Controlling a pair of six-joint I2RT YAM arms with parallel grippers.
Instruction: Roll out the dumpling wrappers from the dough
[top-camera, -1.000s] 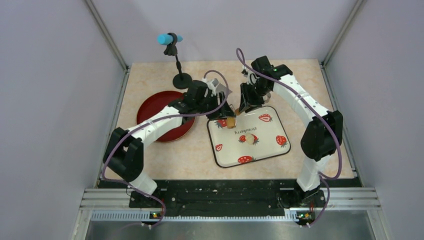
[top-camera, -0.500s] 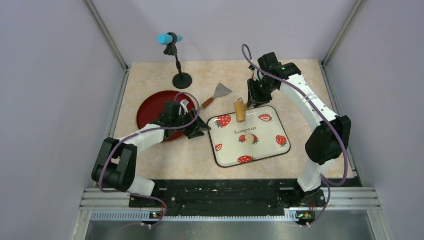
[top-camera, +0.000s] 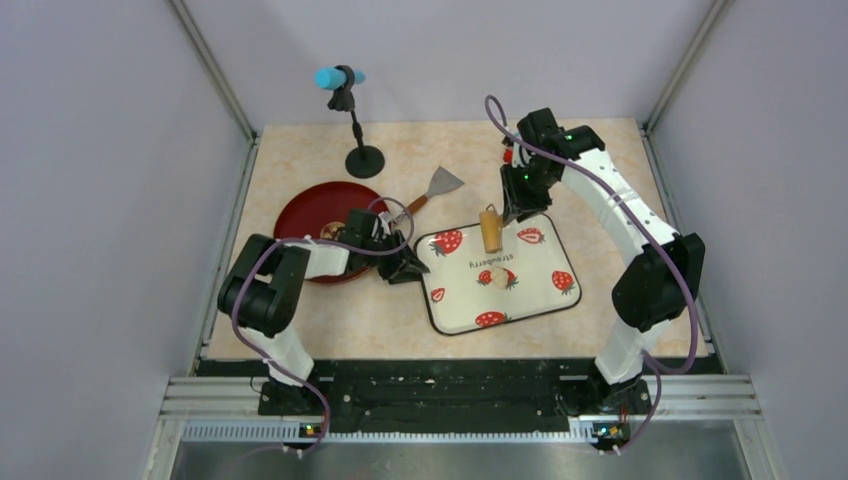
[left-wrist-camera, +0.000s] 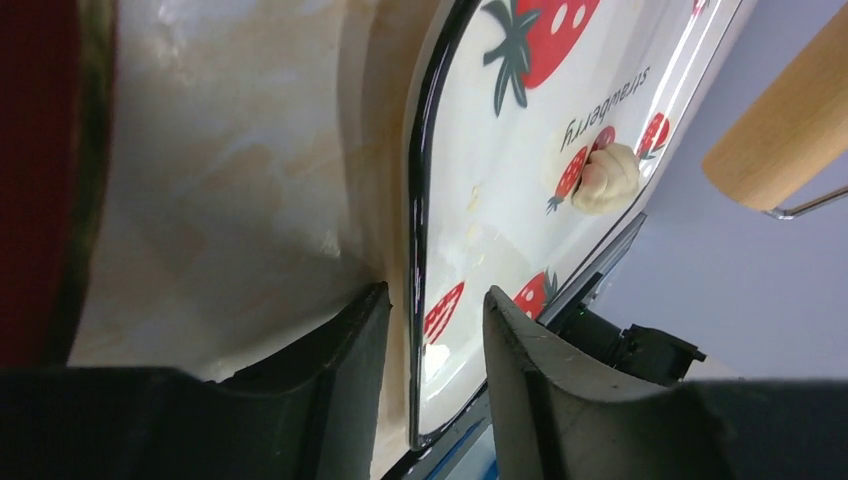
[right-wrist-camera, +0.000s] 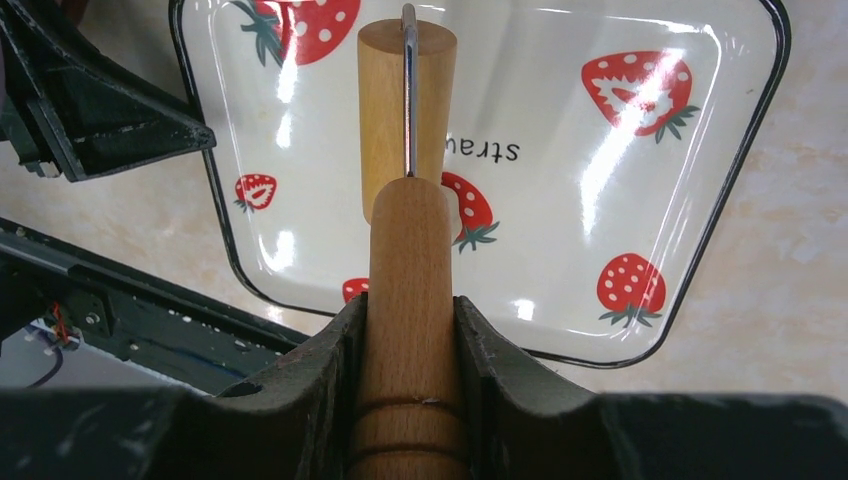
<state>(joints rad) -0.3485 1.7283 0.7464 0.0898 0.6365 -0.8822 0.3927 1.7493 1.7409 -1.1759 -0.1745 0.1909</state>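
Since a second ago my left arm has pulled back from the far corner of the white rectangular tray with red strawberries to its left edge, while my right arm has moved the tan wooden rolling pin a little to the right. From the top camera, my left gripper sits low at the tray's left rim, next to the round dark red plate. My right gripper hangs over the tray's far side with the pin's roller pointing inward. The dough, a small pale cream lump, lies near the middle of the tray on a strawberry picture, apart from the roller. In the left wrist camera my fingers are apart, one on each side of the tray's black rim, and I see a gap on both sides. In the right wrist camera my fingers are clamped on the pin's handle, and the roller hangs above the tray. I judge the dough to be light, soft and somewhat sticky. It would squash if pinched, so I should press it with the roller from its centre. The glossy tray looks stiff and slippery, so its rim is the place to hold it steady.
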